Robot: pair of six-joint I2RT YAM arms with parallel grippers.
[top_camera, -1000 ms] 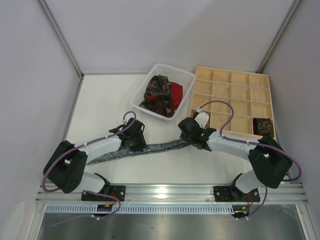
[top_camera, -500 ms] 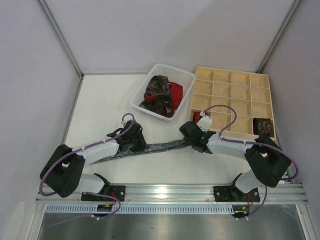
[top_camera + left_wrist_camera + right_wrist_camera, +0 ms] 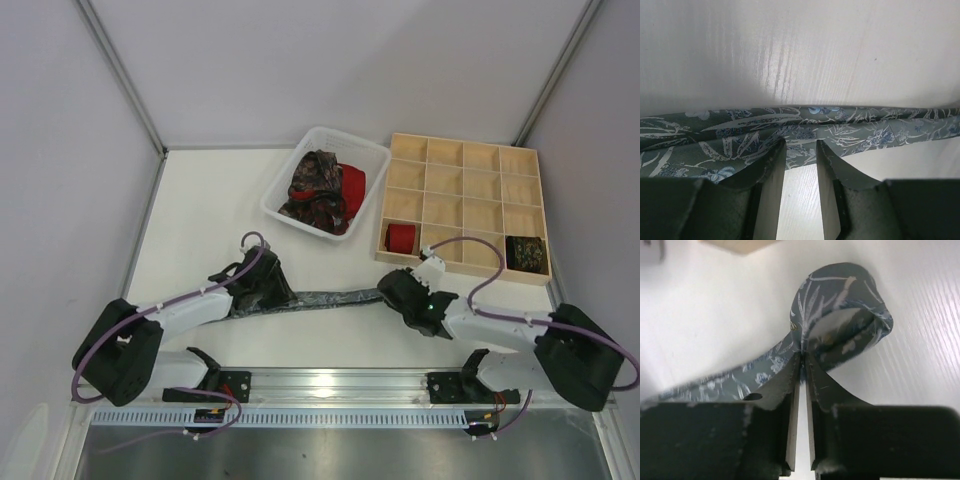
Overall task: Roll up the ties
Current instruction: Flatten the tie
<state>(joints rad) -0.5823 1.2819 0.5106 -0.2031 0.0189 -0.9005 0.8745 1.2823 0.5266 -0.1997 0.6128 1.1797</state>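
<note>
On a white counter (image 3: 200, 210), a grey patterned tie (image 3: 320, 298) lies stretched left to right across the near half, an arm at each end.

Towards the left end, the left claw (image 3: 262, 288) sits on the tie. In its wrist view the jaws stand slightly parted, tips pressing the tie's near edge, with no clear pinch.

Behind the middle, a white basket (image 3: 290, 168) holds more ties (image 3: 322, 190), paisley and red, loose in a heap.

At the right end, the right claw (image 3: 403, 297) is clamped on the tie. Its wrist view shows the jaws almost together on the fabric, with the end curled over into a single open loop.

Far right, a wooden tray (image 3: 480, 185) holds a red roll (image 3: 401, 237) and a dark roll (image 3: 526, 252) in separate compartments along its near row.

The step in hand looks like starting the roll of the grey tie: only the first turn is formed. The next move probably calls for the right claw to wind the loop leftwards along the strip while the left claw keeps the fabric flat and taut, so the coil stays tight.
</note>
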